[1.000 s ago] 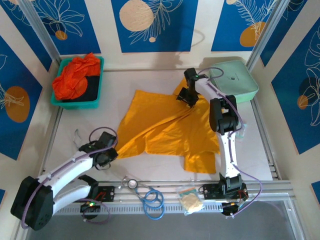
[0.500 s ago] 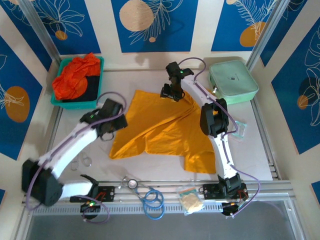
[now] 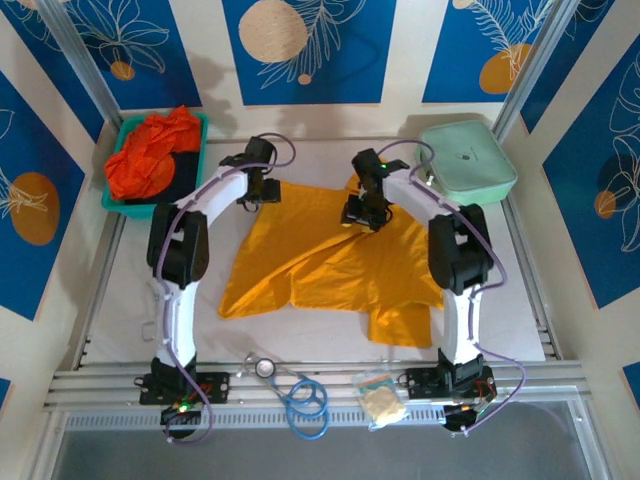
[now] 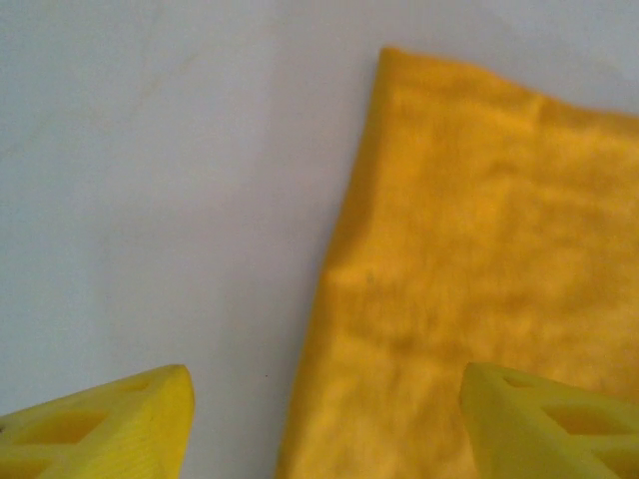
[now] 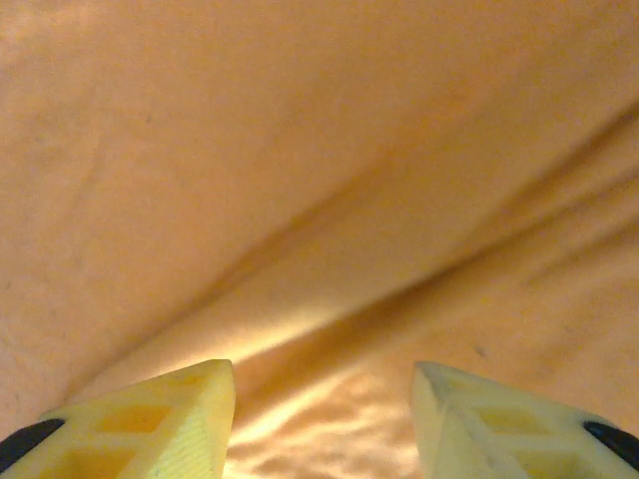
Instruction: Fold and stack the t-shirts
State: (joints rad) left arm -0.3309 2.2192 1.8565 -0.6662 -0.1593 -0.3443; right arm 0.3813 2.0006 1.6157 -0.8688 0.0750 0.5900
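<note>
your left gripper [image 4: 324, 404] has its jaws apart and empty, straddling the far left edge of the mustard t-shirt [image 3: 320, 262]. your right gripper [image 5: 321, 384] is spread too, gripping nothing, low over that shirt's far middle. the red-orange t-shirts [image 3: 145, 160] lie heaped in the teal tray [image 3: 150, 209], left of the mustard shirt's far corner.

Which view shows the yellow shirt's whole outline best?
Top external: the yellow shirt lies spread out, nearly its whole outline visible. Left wrist gives one corner beside bare table; right wrist gives close-up creases.
</note>
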